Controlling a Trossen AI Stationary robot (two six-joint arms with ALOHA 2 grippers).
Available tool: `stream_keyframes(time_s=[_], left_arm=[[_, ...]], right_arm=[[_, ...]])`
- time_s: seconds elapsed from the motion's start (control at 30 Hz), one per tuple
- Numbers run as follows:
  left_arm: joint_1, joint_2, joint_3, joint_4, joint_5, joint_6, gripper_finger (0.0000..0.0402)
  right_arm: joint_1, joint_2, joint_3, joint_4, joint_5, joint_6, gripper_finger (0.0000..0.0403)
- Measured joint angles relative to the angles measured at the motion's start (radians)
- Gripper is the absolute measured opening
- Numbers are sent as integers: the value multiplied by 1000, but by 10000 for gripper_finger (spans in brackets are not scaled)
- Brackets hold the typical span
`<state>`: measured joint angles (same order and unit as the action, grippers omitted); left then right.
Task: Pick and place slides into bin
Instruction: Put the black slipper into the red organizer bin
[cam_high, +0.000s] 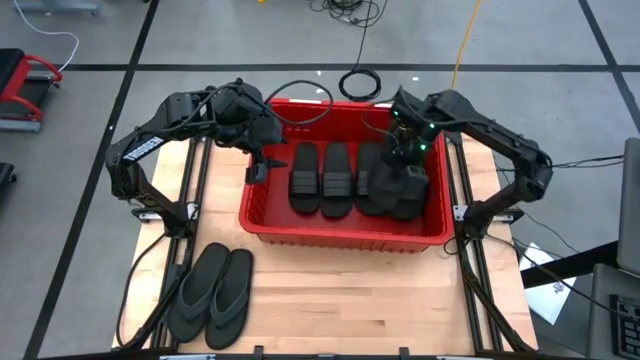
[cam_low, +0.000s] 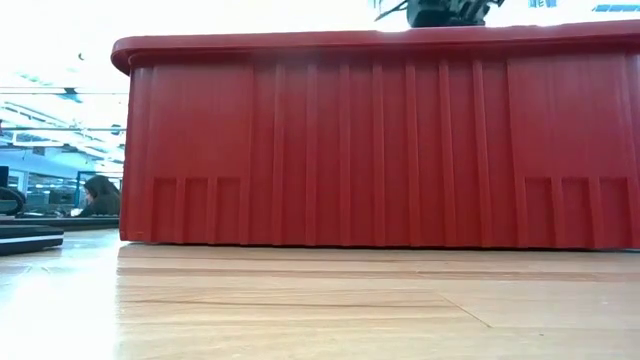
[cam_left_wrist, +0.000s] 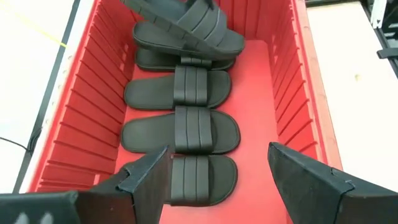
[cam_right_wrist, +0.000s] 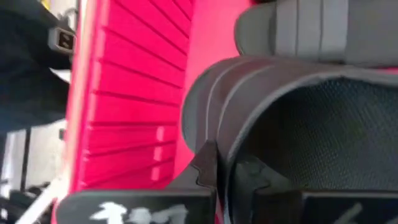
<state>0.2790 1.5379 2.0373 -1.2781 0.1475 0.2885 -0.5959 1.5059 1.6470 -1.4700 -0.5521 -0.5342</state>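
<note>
- Bin (cam_high: 345, 232): red slotted crate standing on the wooden tabletop (cam_high: 380, 300), toward its far half; its ribbed wall fills the low view
- Slides inside the bin: band-strap slides (cam_left_wrist: 180, 132) lie side by side on the bin floor, and the left wrist view shows three flat in a row with more stacked beyond them
- Slide in grip (cam_right_wrist: 292, 118): a band-strap slide at the bin's right end, resting tilted on top of the others there
- Right tool (cam_high: 405, 152): inside the bin at its right end, fingers pinched shut on the strap of that top slide
- Left tool (cam_high: 258, 168): hovering over the bin's left end, fingers (cam_left_wrist: 146, 180) spread wide, holding nothing
- Flip-flops (cam_high: 212, 292): two thong-style slides lying side by side on the tabletop, outside the bin, near its front left corner
</note>
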Motion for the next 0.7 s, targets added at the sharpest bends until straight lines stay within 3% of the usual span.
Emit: stream_keyframes(time_s=[0.37,0.7], left_arm=[[0,0,0,-5,0,-40,266],[0,0,0,-10,0,-33,266]], right_arm=[[-5,205,35,-61,29,-298,4],[-29,318,35,-25,43,-325,4]])
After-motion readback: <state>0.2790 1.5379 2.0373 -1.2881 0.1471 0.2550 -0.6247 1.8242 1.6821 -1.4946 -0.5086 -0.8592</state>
